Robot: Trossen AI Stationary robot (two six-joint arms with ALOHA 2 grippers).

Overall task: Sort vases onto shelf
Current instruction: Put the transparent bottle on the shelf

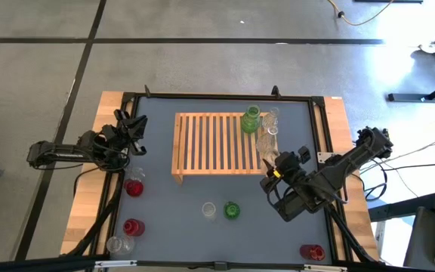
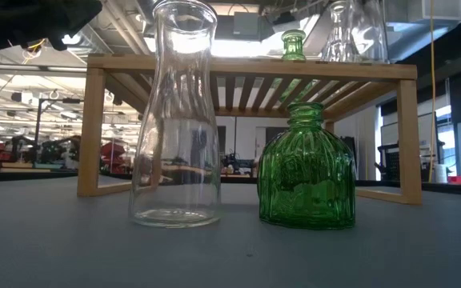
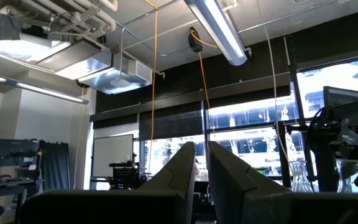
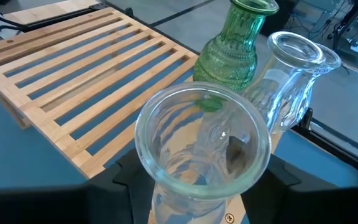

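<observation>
The wooden shelf (image 1: 217,143) stands mid-table. A green vase (image 4: 232,46) and a clear vase (image 4: 291,81) stand on its far right corner. Nearer, on its right edge, stands a wide-mouthed clear vase (image 4: 201,143). My right gripper (image 4: 204,186) is open around it, one finger on each side of its upper part, with bare wood showing beside the glass. My left gripper (image 3: 201,168) is shut, parked at the table's left edge (image 1: 131,130) and pointing upward.
In front of the shelf stand a clear vase (image 1: 208,209) and a green vase (image 1: 232,211). Two red vases (image 1: 134,187) (image 1: 132,227) and a clear vase (image 1: 114,244) stand near left. Another red vase (image 1: 312,251) sits near right. The shelf's left slats (image 1: 198,140) are bare.
</observation>
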